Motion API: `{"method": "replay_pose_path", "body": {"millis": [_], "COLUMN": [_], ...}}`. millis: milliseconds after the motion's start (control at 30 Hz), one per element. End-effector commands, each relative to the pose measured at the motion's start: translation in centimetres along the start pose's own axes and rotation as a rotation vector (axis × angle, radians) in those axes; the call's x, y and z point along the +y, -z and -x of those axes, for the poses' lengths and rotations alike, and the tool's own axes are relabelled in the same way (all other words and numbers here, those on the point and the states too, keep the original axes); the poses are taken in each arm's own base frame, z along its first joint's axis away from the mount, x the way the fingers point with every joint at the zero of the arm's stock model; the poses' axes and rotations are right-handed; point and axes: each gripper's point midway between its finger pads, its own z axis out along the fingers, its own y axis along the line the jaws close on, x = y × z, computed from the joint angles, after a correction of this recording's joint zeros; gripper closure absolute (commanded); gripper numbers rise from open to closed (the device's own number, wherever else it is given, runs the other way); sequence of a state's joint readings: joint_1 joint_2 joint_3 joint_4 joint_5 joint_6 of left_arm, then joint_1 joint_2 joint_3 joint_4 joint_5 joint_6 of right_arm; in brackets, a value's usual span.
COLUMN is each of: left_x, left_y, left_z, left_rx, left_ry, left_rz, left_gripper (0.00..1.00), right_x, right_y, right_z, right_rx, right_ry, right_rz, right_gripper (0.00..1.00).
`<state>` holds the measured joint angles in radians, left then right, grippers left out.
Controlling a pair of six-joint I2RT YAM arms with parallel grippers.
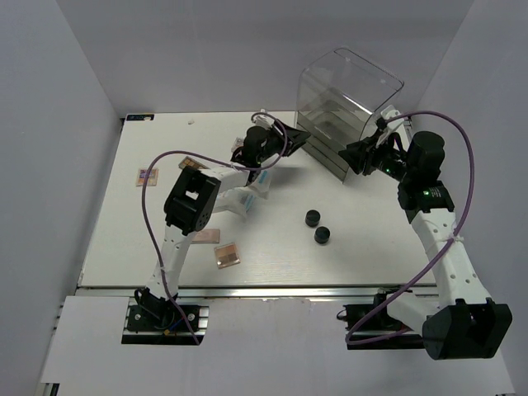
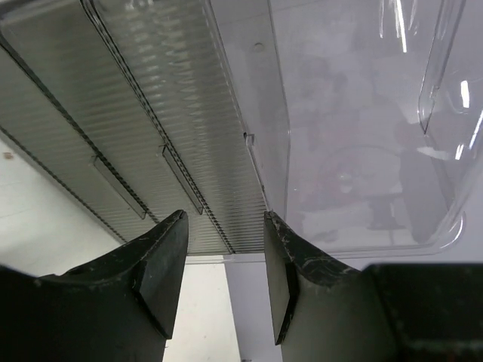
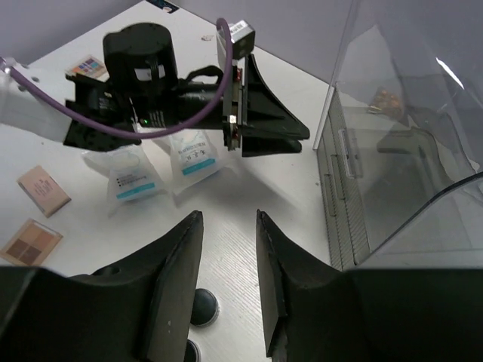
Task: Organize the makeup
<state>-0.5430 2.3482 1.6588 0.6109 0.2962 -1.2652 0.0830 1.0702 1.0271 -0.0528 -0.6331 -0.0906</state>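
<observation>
White desk (image 1: 371,264) carried the makeup (image 1: 313,218) loose, apart from the drawer box (image 1: 346,99). Your left gripper (image 2: 225,226) and right gripper (image 3: 229,222) stood parted and empty at its drawers (image 2: 151,113). You needed one handle (image 2: 181,179) squared in the jaws before pulling.

Drawer box (image 2: 166,113) blocks the left claw (image 2: 224,226) ahead; open table (image 1: 371,239) surrounds the jars (image 1: 313,218).

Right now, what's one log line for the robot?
left pincer: open, empty, facing drawer box | right pincer: open, empty | black jars, pouches: on table
</observation>
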Motion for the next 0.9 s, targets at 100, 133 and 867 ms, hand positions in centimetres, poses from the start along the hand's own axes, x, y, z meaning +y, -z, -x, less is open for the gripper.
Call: {"method": "replay_pose_path", "body": {"millis": [100, 133, 867], "left_x": [-5.2, -5.1, -4.2], "left_y": [-1.6, -1.8, -4.8], "left_z": [-0.1, -0.5, -1.4], "left_rx": [-0.022, -0.021, -0.099], "left_ry": [0.004, 0.011, 0.059], "left_rz": [-0.177, -0.181, -0.213], "left_gripper": [0.46, 0.46, 0.56], "right_x": [-0.1, -0.1, -0.4], "right_y": [-0.4, -0.4, -0.1], "right_z": [2.9, 2.8, 1.3], "right_rx": [-0.089, -0.088, -0.065], "right_ry": [-0.003, -0.004, -0.010], "right_rz": [0.022, 0.025, 0.010], "right_gripper": [0.59, 0.58, 0.57]}}
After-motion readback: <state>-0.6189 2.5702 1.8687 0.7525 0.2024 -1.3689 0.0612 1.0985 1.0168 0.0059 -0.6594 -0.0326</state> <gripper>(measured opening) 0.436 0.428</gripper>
